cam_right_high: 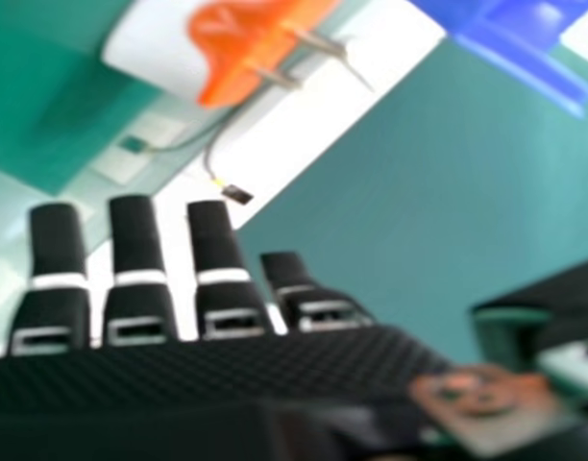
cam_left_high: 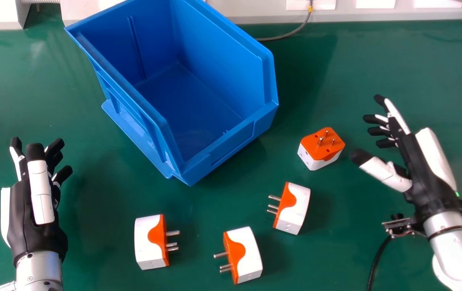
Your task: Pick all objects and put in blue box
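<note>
In the foreground, a left robot hand lies open at left, fingers relaxed and empty. Two white-and-orange plug adapters sit between the hands on a green surface, their metal prongs facing each other. Just beyond, a third adapter points its prongs left. At right, the right robot hand is spread open, thumb well away from its fingers, grasping nothing. A fourth adapter rests prongs-up between that hand and an empty blue box, set at an angle behind.In the foreground, a white-and-orange plug adapter rests on a green surface, its metal prongs facing those of a second adapter to its left. At far left, the left robot hand is open, fingers relaxed and holding nothing. Just beyond the pair, a third adapter points its prongs left. The right robot hand, at right, is open and empty, thumb apart from its fingers. A fourth adapter sits prongs-up between that hand and an angled, empty blue box.
</note>
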`<state>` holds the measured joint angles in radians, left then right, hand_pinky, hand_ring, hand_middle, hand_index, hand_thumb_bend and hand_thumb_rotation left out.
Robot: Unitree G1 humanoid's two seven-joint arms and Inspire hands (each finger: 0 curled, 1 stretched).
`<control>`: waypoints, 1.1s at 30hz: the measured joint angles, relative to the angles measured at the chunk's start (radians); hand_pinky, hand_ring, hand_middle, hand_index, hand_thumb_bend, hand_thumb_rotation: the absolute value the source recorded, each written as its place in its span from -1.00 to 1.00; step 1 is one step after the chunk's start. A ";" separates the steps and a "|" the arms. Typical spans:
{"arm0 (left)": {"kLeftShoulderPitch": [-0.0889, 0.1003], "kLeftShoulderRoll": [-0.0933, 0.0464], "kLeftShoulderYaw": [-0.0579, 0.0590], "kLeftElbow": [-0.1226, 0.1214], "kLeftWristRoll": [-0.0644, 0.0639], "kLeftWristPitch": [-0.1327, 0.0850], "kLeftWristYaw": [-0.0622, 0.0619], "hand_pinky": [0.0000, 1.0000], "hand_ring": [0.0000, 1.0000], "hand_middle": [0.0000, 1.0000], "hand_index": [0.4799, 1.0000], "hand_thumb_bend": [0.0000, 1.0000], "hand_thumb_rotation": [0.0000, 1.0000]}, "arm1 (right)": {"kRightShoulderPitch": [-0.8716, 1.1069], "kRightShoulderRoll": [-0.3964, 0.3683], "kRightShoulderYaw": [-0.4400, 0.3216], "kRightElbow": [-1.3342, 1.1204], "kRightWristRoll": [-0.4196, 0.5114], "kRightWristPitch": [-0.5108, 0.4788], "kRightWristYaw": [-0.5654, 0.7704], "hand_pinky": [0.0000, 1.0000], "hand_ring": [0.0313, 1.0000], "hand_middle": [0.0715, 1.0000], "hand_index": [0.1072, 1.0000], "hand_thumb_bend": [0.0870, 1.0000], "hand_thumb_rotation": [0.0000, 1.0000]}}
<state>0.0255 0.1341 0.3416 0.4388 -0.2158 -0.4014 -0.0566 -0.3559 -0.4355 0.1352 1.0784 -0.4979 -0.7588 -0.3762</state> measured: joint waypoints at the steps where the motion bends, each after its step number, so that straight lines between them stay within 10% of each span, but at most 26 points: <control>1: 0.000 0.000 0.000 -0.001 0.000 0.000 0.000 0.73 0.83 0.75 0.82 0.96 0.93 | 0.000 -0.018 0.030 -0.013 -0.058 0.010 -0.037 0.42 0.59 0.67 0.89 0.94 1.00; 7: 0.000 0.000 0.000 -0.002 0.000 0.000 -0.004 0.74 0.83 0.75 0.82 0.96 0.93 | 0.007 -0.105 0.155 -0.157 -0.305 0.112 -0.239 0.51 0.65 0.70 0.93 0.93 0.97; 33: 0.000 0.000 0.000 -0.004 0.000 0.000 -0.002 0.72 0.83 0.75 0.82 0.96 0.94 | 0.025 -0.116 0.259 -0.215 -0.337 0.070 -0.351 0.63 0.86 0.86 0.92 1.00 0.80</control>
<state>0.0255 0.1342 0.3414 0.4353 -0.2159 -0.4011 -0.0587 -0.3305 -0.5511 0.3942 0.8630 -0.8346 -0.6885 -0.7274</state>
